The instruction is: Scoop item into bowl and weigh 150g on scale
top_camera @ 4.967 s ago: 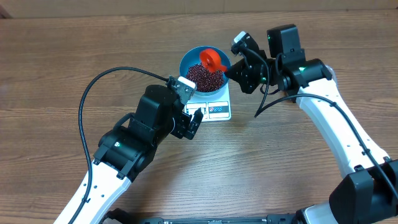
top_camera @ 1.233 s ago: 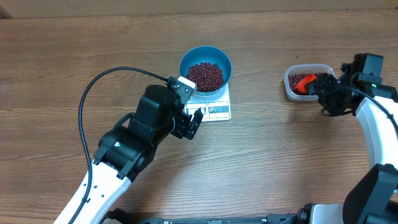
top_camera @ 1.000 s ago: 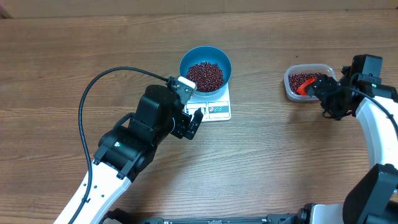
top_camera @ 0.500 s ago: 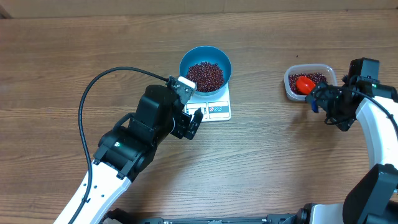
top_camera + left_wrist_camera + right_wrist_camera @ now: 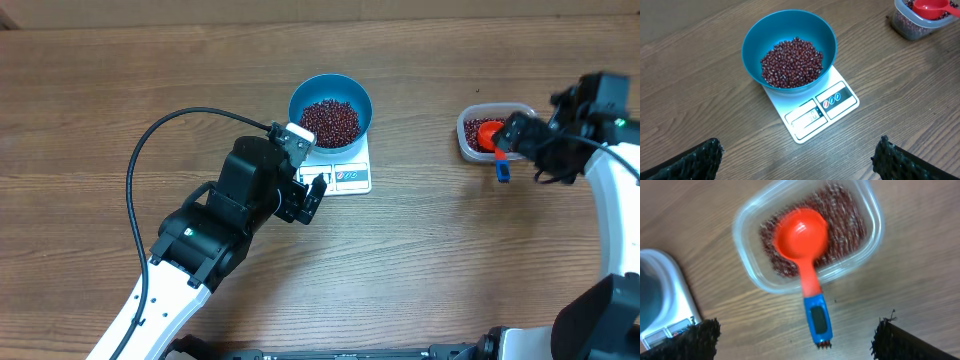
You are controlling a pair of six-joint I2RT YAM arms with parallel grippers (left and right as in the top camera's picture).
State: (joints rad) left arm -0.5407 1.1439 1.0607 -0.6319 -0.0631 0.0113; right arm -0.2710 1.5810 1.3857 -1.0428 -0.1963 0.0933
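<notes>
The wooden table (image 5: 90, 90) fills every view; only the overhead view takes in both arms, the left arm (image 5: 215, 225) rising from the bottom edge under a looping black cable (image 5: 140, 150), the right arm (image 5: 610, 200) coming in from the right; the overhead view also shows the scale (image 5: 352, 176) near the table's middle, its front left corner hidden by the left wrist; the light blue bowl (image 5: 297, 100) stands on the scale's rear half and overhangs it; well apart to the right sits a clear tub (image 5: 463, 135), partly covered by the right wrist; the left wrist view shows the scale's display and coloured buttons, too small to read; the left gripper (image 5: 799, 152) hangs before the scale, fingers spread wide on nothing; the blurred right wrist view shows the scoop (image 5: 801, 232), its red cup lying in the tub, its blue-ended handle over the rim; the right gripper (image 5: 797, 330) is above it, fingers wide apart, gripping nothing; maroon beans (image 5: 330, 120) heap in the bowl, with more in the tub.
</notes>
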